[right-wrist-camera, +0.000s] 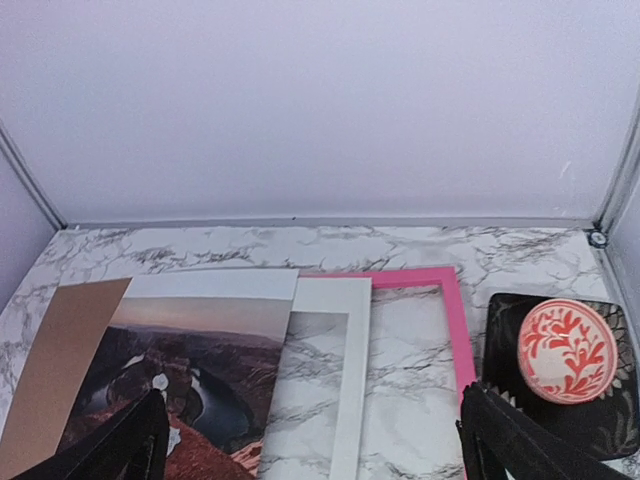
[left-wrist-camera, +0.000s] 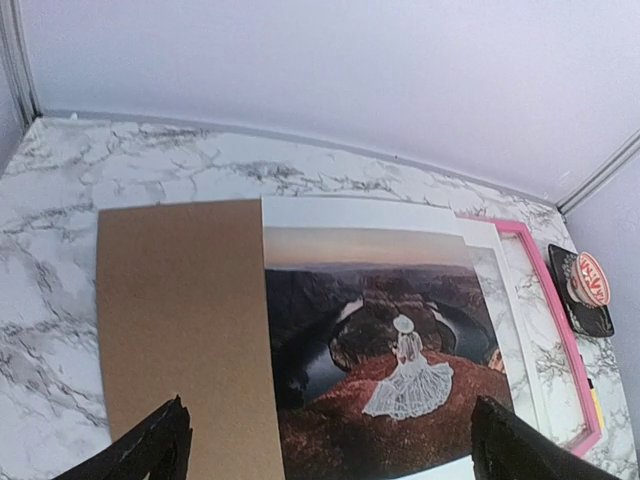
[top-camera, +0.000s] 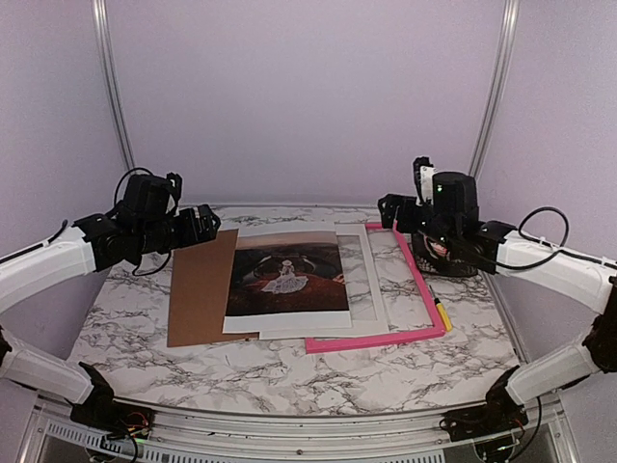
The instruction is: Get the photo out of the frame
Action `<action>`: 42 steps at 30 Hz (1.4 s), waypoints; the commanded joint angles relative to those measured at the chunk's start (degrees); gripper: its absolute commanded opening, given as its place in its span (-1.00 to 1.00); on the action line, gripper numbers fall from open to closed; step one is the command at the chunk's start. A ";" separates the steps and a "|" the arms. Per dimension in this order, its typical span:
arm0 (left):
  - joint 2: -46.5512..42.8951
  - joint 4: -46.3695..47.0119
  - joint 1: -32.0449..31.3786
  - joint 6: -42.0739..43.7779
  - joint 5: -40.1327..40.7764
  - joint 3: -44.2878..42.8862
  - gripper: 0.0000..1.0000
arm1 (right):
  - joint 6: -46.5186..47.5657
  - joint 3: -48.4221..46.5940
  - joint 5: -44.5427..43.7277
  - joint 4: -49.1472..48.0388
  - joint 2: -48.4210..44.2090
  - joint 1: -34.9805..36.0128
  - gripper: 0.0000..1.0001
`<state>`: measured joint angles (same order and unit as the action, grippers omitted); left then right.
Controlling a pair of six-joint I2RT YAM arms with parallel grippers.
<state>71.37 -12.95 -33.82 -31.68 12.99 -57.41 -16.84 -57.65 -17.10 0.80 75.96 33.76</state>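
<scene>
Grippers both hang released, jaws spread wide with nothing between them: the left gripper (left-wrist-camera: 332, 440) by the sheets' 10 o'clock corner, the right gripper (right-wrist-camera: 315, 435) near their 2 o'clock corner. On the marble table (top-camera: 145, 357) the pink frame (top-camera: 425, 289) lies toward 3 o'clock, its left side hidden under loose sheets. The brown backing board (top-camera: 198, 289) lies toward 9 o'clock, with the white mat (top-camera: 362, 280) between them. Topmost is the photo (top-camera: 286, 270), apparently already out of the frame. Its long axis seems to run 12 to 6. It lies at 4 o'clock from the left gripper, seemingly the nearer, and at 8 o'clock from the right.
</scene>
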 commanded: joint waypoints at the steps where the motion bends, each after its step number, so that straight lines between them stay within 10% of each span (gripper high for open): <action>1: -0.63 3.50 3.09 10.50 2.39 -2.78 0.98 | 2.09 3.16 5.41 -5.73 -7.23 -10.78 0.97; 14: -8.53 16.65 11.21 15.38 -0.01 8.06 0.98 | 10.58 15.35 4.02 -9.27 -23.66 -21.14 0.97; 21: -9.85 31.21 17.87 12.96 9.70 26.64 0.98 | 13.37 41.52 -6.08 -47.28 -18.86 -26.47 0.97; 31: -5.05 50.46 24.99 19.96 22.77 38.14 0.98 | 18.27 55.01 0.91 -103.86 18.48 -32.57 0.97; 42: 8.79 75.36 28.26 30.79 9.19 41.68 0.98 | 22.64 46.40 1.49 -84.08 15.95 -29.12 0.97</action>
<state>78.24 50.50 -7.46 -5.82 28.23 -14.74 4.82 -10.81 -12.53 -82.76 92.25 3.38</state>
